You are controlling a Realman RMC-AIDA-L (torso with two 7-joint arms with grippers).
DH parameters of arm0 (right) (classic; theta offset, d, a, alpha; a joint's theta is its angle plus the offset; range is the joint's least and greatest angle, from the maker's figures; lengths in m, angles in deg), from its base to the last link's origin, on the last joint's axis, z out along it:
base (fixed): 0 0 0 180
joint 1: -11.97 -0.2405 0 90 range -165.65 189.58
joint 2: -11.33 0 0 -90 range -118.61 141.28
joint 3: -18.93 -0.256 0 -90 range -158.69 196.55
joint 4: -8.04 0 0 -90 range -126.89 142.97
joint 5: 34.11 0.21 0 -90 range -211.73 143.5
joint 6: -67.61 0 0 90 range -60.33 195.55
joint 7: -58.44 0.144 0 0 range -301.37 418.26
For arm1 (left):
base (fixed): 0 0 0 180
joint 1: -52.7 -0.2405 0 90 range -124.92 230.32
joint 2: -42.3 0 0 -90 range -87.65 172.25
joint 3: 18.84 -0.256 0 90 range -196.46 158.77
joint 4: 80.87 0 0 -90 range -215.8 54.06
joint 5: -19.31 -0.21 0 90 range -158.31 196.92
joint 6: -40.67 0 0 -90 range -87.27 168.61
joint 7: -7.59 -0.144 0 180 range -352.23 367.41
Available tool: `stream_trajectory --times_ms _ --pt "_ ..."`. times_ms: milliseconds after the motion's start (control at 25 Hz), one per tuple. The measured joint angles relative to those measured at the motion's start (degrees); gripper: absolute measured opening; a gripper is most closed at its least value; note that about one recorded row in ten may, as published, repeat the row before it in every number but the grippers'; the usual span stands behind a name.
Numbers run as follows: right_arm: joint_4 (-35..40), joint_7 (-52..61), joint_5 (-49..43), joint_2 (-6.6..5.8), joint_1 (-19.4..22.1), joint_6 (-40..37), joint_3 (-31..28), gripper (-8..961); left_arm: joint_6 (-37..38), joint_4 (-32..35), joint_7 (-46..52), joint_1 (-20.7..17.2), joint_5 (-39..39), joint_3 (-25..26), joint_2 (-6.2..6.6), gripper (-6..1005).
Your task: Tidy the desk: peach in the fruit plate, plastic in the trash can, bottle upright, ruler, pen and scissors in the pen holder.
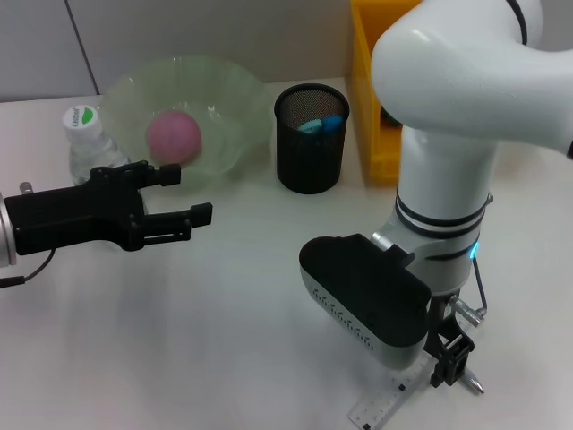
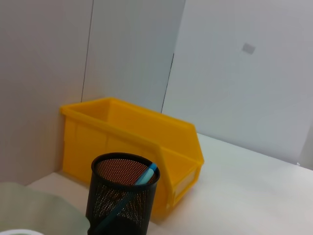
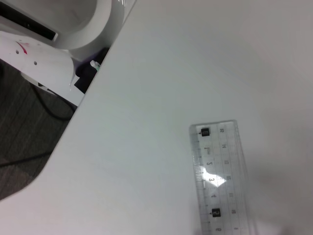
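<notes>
The pink peach [image 1: 174,134] lies in the green fruit plate [image 1: 235,94]. Left of the plate the bottle [image 1: 88,143] stands upright. Blue handles [image 1: 320,124] stick out of the black mesh pen holder [image 1: 311,161], which also shows in the left wrist view [image 2: 122,200]. My left gripper [image 1: 179,197] hovers open and empty in front of the plate. The clear ruler [image 1: 385,410] [image 3: 220,176] lies flat at the table's front edge. My right gripper [image 1: 450,358] points down just beside it. A pen tip [image 1: 473,386] shows by that gripper. Plastic is in view.
The yellow trash can [image 1: 376,98] [image 2: 132,132] stands at the back right, next to the pen holder. The right arm's white body hides the table behind the ruler. The table's front edge [image 3: 73,122] runs close to the ruler.
</notes>
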Motion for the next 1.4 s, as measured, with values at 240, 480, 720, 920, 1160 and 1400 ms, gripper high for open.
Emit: stream_trajectory --times_ms 240,480,720,920,1160,1400 --pt "0.0 0.2 0.0 0.0 -0.1 0.1 0.1 629 -0.1 0.1 0.0 0.1 -0.1 -0.1 -0.03 832" --pt "0.0 0.3 0.0 0.0 -0.1 0.1 0.1 623 -0.2 0.1 0.0 0.1 -0.1 -0.1 -0.04 832" --pt "0.0 0.3 0.0 0.0 -0.2 0.2 0.1 617 -0.2 0.2 0.0 0.1 -0.1 -0.1 -0.04 832" --pt "0.0 0.4 0.0 0.0 -0.2 0.3 0.1 613 -0.2 0.2 0.0 0.1 -0.1 0.0 -0.01 832" --pt "0.0 0.4 -0.1 0.0 0.0 0.8 0.4 607 -0.2 0.3 0.0 0.1 -0.1 0.1 0.02 832" --pt "-0.1 0.6 -0.2 0.0 0.0 0.8 0.9 511 -0.2 0.3 0.0 0.1 -0.1 0.2 -0.02 832"
